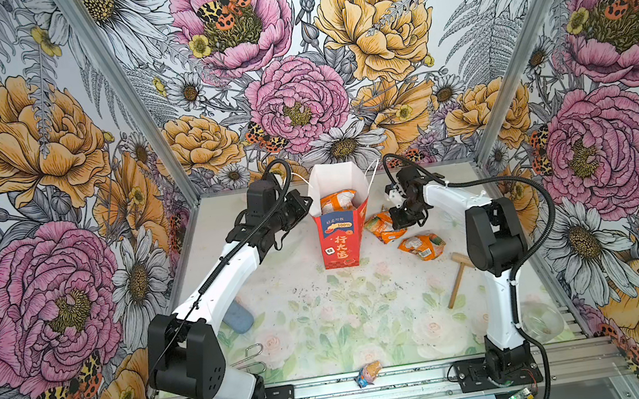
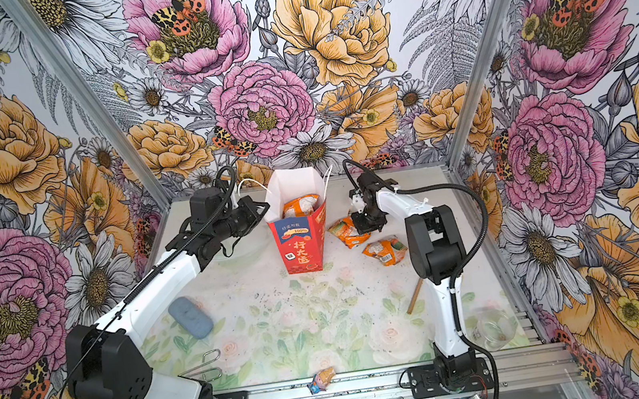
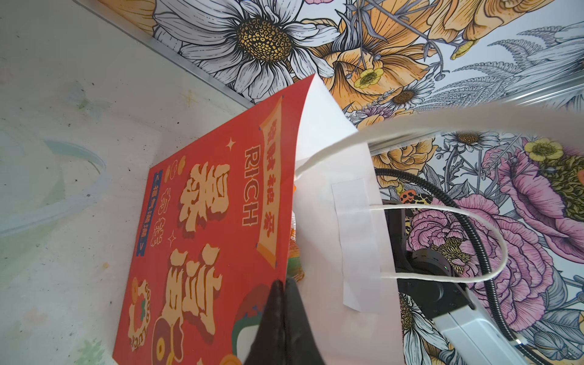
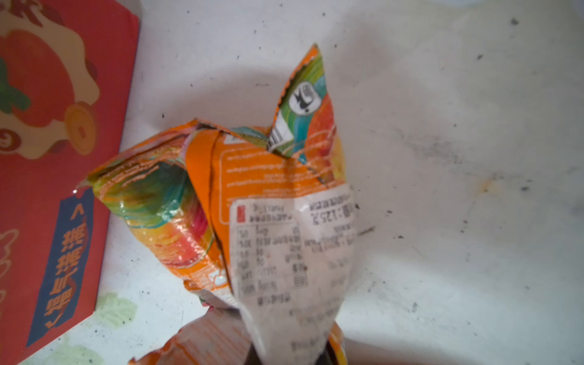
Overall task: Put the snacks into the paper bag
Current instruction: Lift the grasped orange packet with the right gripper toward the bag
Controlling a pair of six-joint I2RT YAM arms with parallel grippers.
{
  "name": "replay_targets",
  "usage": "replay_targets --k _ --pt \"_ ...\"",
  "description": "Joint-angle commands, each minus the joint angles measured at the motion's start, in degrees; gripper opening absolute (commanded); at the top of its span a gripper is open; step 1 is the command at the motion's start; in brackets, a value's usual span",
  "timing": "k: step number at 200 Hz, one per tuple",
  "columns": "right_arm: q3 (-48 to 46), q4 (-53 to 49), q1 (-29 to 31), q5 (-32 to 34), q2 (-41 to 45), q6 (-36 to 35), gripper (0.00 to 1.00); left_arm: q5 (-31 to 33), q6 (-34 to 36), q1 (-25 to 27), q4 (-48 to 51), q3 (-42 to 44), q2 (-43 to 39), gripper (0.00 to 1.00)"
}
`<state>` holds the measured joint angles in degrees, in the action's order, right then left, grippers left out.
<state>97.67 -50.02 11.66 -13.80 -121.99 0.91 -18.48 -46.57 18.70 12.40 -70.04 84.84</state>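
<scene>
My left end effector [image 1: 307, 203] is closed on the rim of the paper bag [image 1: 339, 231], pinching the edge where the red outside meets the white inside; the left wrist view shows the black fingertips [image 3: 278, 297] pressed together on that edge. A white cord handle [image 3: 458, 246] loops out from the far wall of the bag. The bag stands upright and open on the counter [image 1: 324, 313] between my two arms, and a first orange packet [image 1: 337, 201] shows inside its mouth. My right end effector [image 1: 404, 220] is just beside the bag, closed on the white end of a second orange packet [image 4: 252, 221]. I cannot tell whether that packet is clear of the counter. A third orange packet [image 1: 422, 246] lies nearby on the counter, close to my right arm's elbow. A wooden mallet [image 1: 460, 278] lies beyond it, partly hidden by that arm in a top view. Under my left arm lies a grey-blue oblong thing [image 2: 191, 317], with a large paper clip [image 1: 248, 358] nearer the front. A small wrapped candy [image 1: 368, 372] sits at the front edge, and a clear plastic cup [image 1: 541, 322] sits in the right front corner.
</scene>
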Motion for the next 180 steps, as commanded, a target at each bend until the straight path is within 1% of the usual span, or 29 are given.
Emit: replay_targets --k 1,42,57,84,151,180 --pt "2.4 0.3 -0.5 -1.3 5.3 1.8 0.0 0.9 0.2 -0.7 -0.6 0.7 -2.0 0.0" --pt "3.1 0.3 -0.8 0.7 8.8 2.9 0.0 0.9 0.1 -0.8 -0.7 0.7 -2.2 0.0" --pt "3.3 0.4 -1.0 2.5 10.3 5.0 0.0 0.9 0.0 -0.6 -0.7 0.6 -2.3 0.0" --pt "4.3 0.4 -1.2 4.0 12.9 8.2 0.0 0.8 0.2 -0.7 -0.6 0.7 -2.5 0.0" --pt "10.5 0.7 -1.3 4.9 19.6 15.2 0.0 0.5 0.2 -0.8 -0.8 0.5 -2.4 0.0" --pt "11.8 4.3 -1.3 5.3 23.5 18.8 0.0 0.3 0.0 -0.9 -1.2 0.8 -2.4 0.0"
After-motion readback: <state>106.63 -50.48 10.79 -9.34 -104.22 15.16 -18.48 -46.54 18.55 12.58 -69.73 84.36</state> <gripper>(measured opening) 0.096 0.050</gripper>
